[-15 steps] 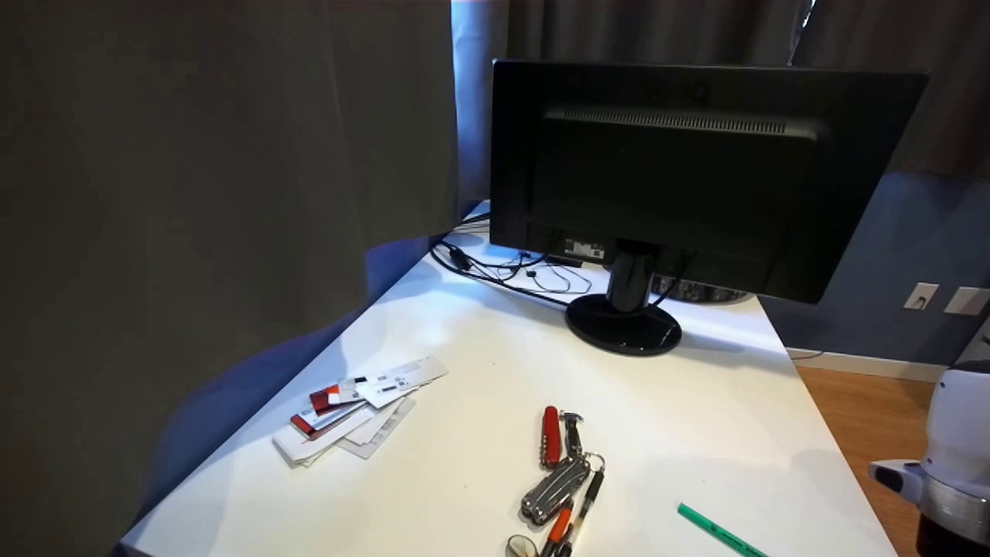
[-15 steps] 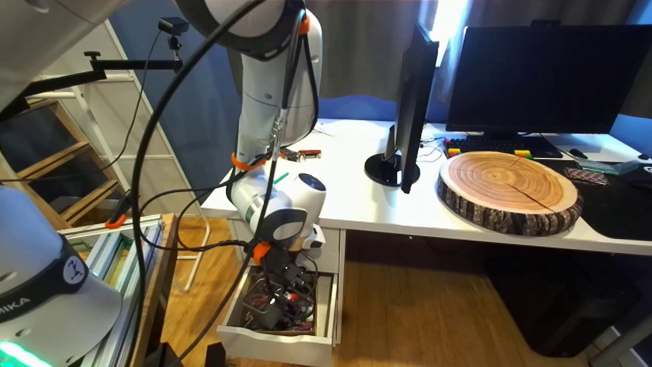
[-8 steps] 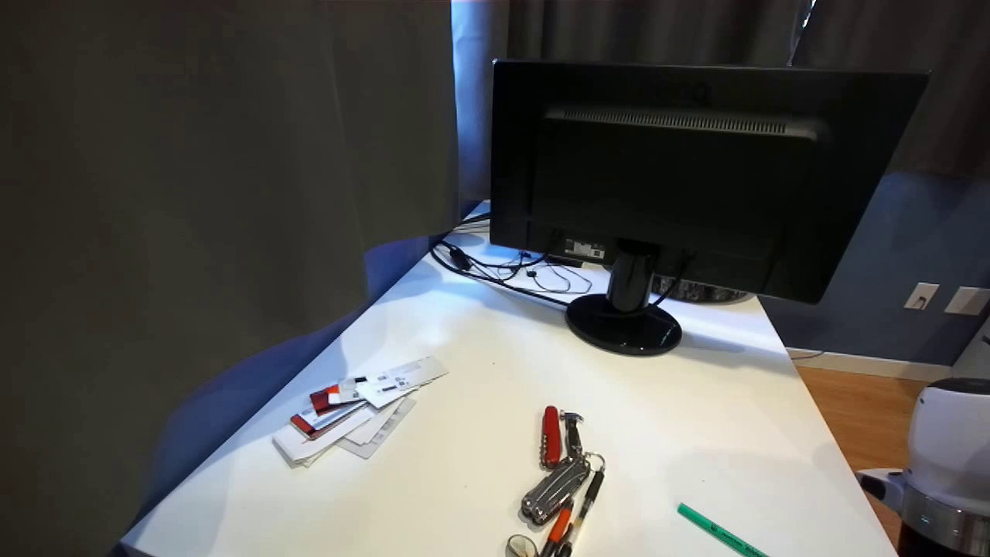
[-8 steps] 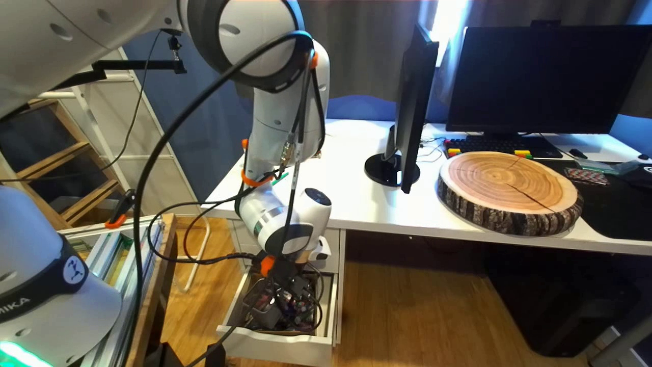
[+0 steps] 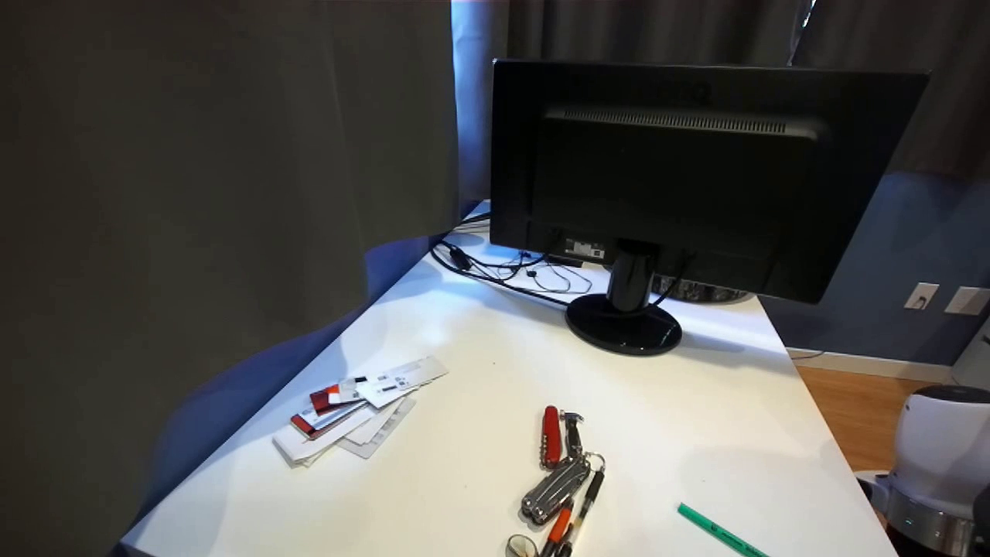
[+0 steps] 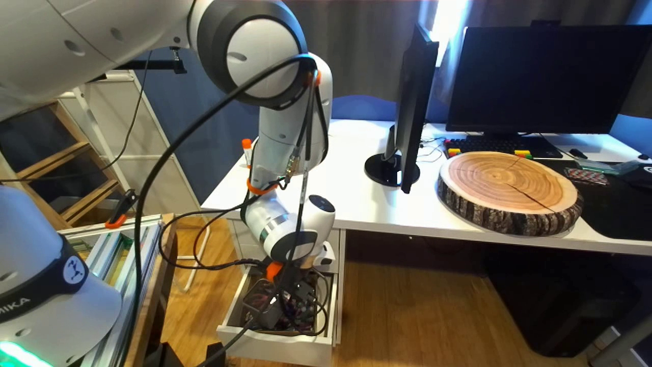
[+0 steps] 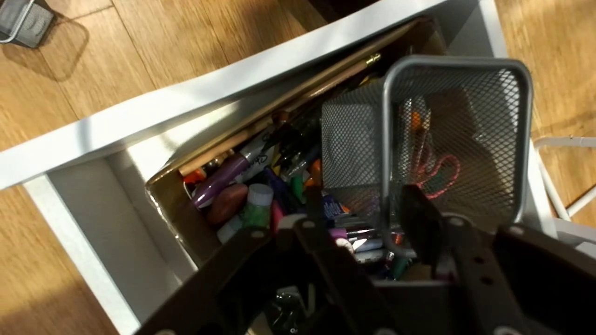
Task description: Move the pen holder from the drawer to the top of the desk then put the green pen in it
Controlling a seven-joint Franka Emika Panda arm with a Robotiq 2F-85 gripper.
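The pen holder [image 7: 496, 139], a grey mesh cup, lies tilted on a box of pens inside the pulled-out drawer [image 6: 282, 347]. Seen from the wrist, my gripper [image 7: 363, 197] has its jaws partly apart, with one side of the holder's rim running between them. One dark finger [image 7: 414, 204] reaches into the cup's mouth; the opposite one stays outside that wall. A gap shows between the rim and each finger, so no firm grip is visible. On the white desk [image 5: 464, 456] the green pen [image 5: 721, 531] lies near the bottom edge of an exterior view.
A cardboard box [image 7: 172, 204] full of markers fills the drawer under the holder. Another mesh cup [image 7: 30, 21] shows over the wooden floor. The desk carries a monitor [image 5: 696, 178], pocket knife [image 5: 551, 437], multitool [image 5: 555, 491], cards [image 5: 363, 414] and a wood slab [image 6: 509, 183].
In an exterior view the arm has shifted a little right and downward, and the gripper has moved slightly right in the drawer. The pen holder and green pen seem not to have moved.
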